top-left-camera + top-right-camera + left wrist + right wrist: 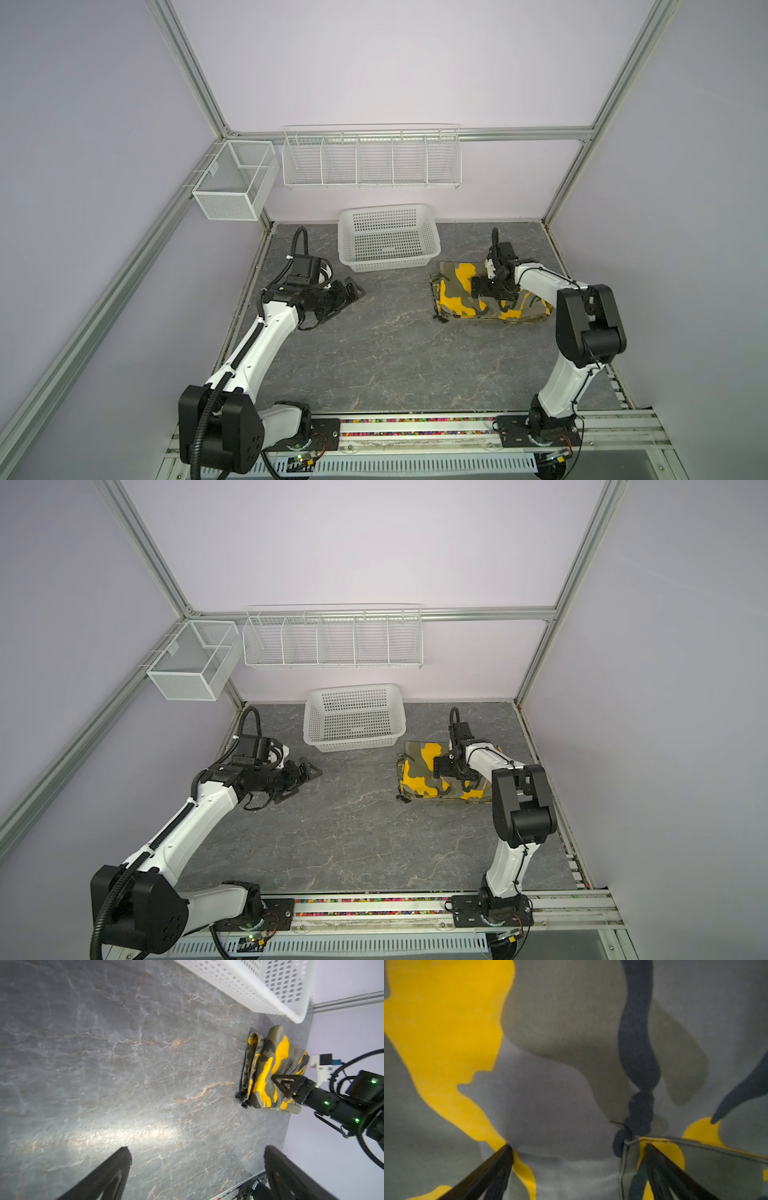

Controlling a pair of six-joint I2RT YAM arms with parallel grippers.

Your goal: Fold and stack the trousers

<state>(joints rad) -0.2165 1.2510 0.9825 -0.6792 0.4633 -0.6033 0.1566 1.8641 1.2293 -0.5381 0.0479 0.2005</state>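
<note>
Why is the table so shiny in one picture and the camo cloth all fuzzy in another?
Left wrist view: light glares off a patch of the table; right wrist view: the trousers fill the frame, probably too close to focus, and look dim.

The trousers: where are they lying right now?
In both top views the folded trousers lie on the table at right rear, just right of the white basket, beneath the open right gripper.

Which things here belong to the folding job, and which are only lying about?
Job: trousers, folded on the table; right gripper, open over them; left gripper, open, away from them.
Lying about: white basket; wire rack; mesh box.
</note>
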